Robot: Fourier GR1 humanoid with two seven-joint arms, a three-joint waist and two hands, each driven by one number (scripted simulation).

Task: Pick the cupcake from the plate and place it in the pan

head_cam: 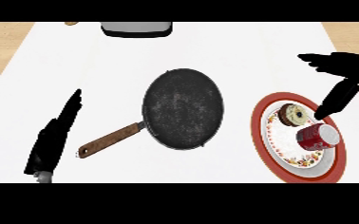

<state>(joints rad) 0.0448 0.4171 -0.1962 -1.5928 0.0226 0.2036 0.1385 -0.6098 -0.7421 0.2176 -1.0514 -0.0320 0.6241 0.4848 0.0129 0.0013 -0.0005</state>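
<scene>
Red-wrapped cupcake [317, 137] apparently lies tipped on plate [264, 123]; right hand [338, 83] spread above.

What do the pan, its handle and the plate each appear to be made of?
Pan: probably dark metal, matte black with pale speckling. Handle: likely wood, brown and grained. Plate: apparently glazed ceramic, white with a red rim and floral pattern.

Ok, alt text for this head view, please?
The right hand reaches over a red-rimmed plate holding a cupcake and a donut. An empty black pan sits mid-counter; the open left hand rests at left.
</scene>
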